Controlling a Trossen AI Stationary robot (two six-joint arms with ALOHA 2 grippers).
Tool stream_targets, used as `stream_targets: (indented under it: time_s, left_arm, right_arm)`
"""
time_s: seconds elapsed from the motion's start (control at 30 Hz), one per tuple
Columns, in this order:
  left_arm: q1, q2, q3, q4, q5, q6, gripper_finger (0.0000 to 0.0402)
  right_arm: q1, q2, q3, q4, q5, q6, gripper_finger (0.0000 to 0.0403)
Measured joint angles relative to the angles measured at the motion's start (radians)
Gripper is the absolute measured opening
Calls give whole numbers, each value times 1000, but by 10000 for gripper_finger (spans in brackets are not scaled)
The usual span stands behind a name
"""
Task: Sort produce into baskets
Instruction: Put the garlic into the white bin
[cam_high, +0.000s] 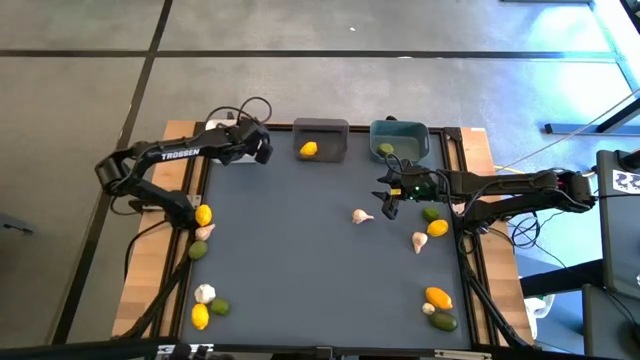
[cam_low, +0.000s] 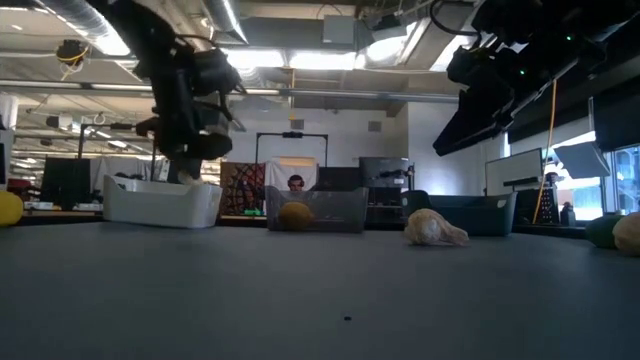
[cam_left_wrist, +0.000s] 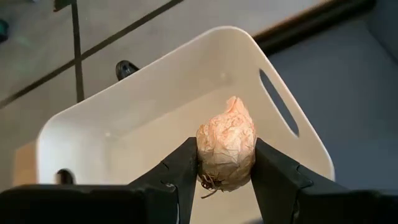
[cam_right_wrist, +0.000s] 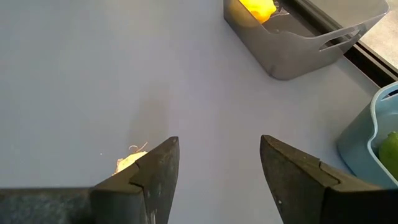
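Papery and light, a garlic bulb (cam_left_wrist: 226, 147) sits clamped across its middle in the left gripper (cam_left_wrist: 225, 163) directly over the white basket (cam_left_wrist: 93, 134), while the right gripper (cam_right_wrist: 219, 163) hangs spread above the mat.

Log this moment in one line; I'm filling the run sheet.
left gripper: holds garlic over white bin | right gripper: open above mat | lemon in grey bin

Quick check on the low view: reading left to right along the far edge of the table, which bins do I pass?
White bin under the left gripper → dark grey bin holding a lemon → teal bin.
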Motion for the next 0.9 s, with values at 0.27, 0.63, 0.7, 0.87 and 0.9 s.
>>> stream_targets:
  time_s: [0.27, 0.63, 0.7, 0.87, 0.9]
  left_arm:
    - [52, 0, -87, 197, 1, 15, 129]
    - [91, 1, -106, 225, 59, 34, 205]
    - [92, 1, -106, 224, 60, 34, 216]
    - [75, -9, -83, 179, 82, 81, 223]
    - [67, -18, -70, 161, 85, 92, 223]
  right_arm:
    - [0, 0, 0, 0, 0, 0, 222]
    - [0, 0, 0, 0, 0, -1, 222]
    - [0, 0, 0, 0, 0, -1, 222]
    - [0, 0, 0, 0, 0, -6, 222]
    - [0, 0, 0, 0, 0, -7, 222]
